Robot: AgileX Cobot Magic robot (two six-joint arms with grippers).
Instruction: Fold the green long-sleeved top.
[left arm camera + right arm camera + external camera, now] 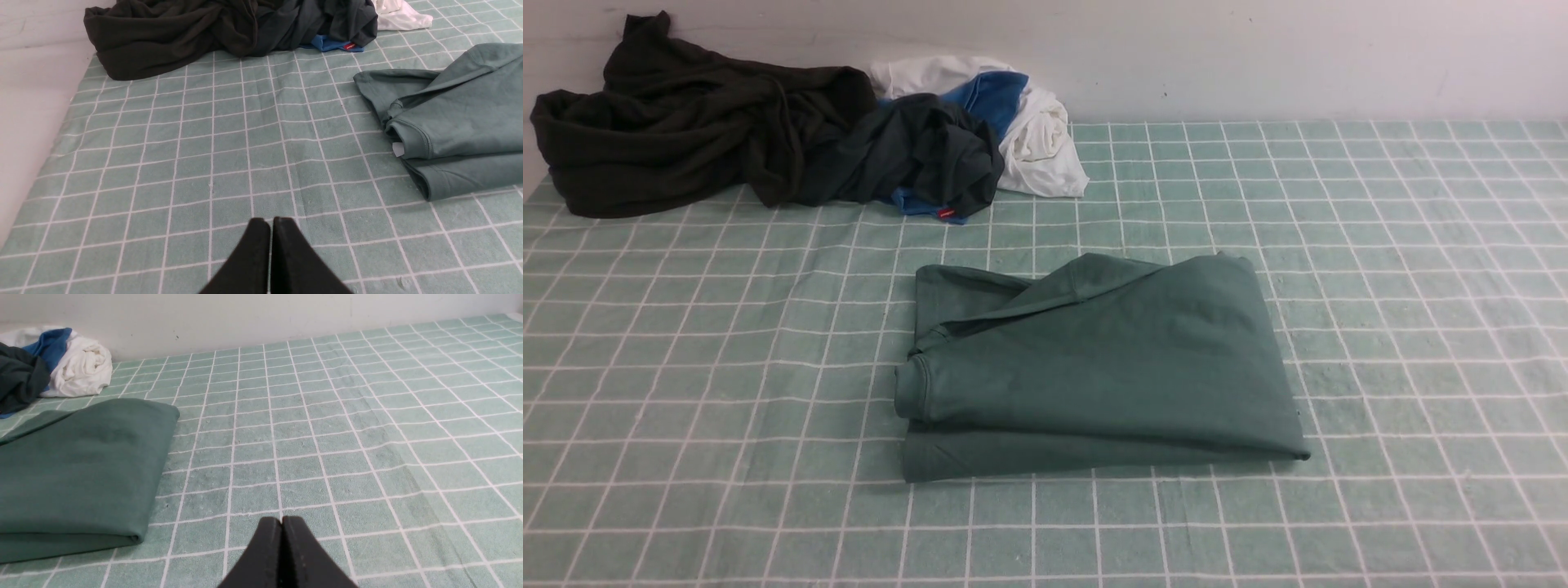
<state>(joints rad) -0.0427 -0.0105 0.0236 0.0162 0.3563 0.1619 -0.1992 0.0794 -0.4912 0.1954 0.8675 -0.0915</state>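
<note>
The green long-sleeved top (1094,367) lies folded into a thick rectangle in the middle of the checked cloth, a ribbed edge showing at its left side. It also shows in the left wrist view (453,126) and the right wrist view (77,469). My left gripper (271,220) is shut and empty, over bare cloth well to the left of the top. My right gripper (282,519) is shut and empty too, over bare cloth to the right of the top. Neither arm appears in the front view.
At the back left a pile of clothes lies against the wall: a very dark olive-black garment (678,122), a dark teal one with a small red tag (923,155), and blue and white pieces (1037,131). The cloth's left edge (61,126) runs beside my left gripper.
</note>
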